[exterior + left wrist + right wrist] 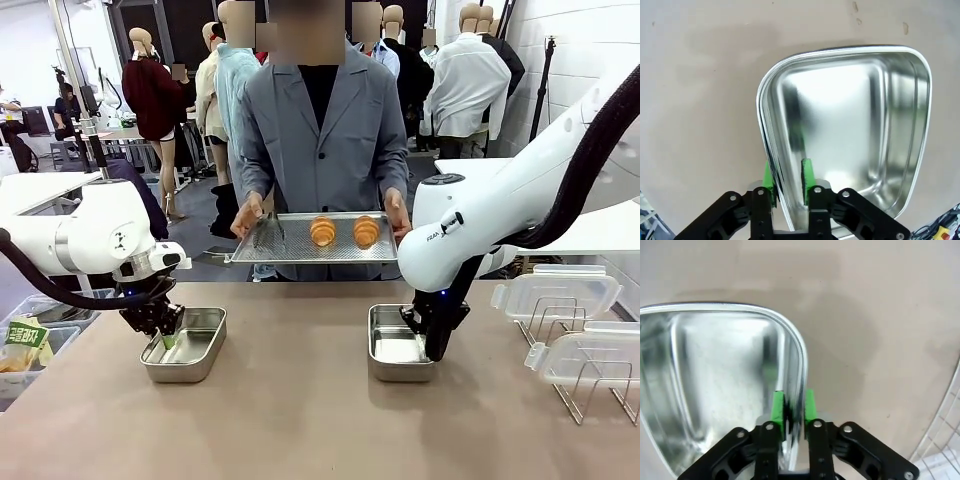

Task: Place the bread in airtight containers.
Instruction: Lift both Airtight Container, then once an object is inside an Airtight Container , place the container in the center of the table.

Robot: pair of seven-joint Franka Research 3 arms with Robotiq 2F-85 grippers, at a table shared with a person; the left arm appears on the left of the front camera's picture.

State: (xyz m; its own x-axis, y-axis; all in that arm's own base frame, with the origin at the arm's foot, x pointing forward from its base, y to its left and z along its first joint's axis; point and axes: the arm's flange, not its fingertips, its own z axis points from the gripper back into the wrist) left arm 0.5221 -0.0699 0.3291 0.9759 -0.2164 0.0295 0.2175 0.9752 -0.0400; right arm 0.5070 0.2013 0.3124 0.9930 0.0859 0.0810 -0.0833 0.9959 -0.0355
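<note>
Bread [323, 231], two pieces, lies side by side on the tray [285, 248] that the person holds just past the far edge of the desk [300, 420]. Left tool [788, 175] is closing on the wall of the left tin [850, 125], and right tool [793, 405] likewise on the right tin [715, 380]. Both tins are empty and uncovered. Judgement: make each pinch firm and keep the tins flat while the bread goes in.
</note>
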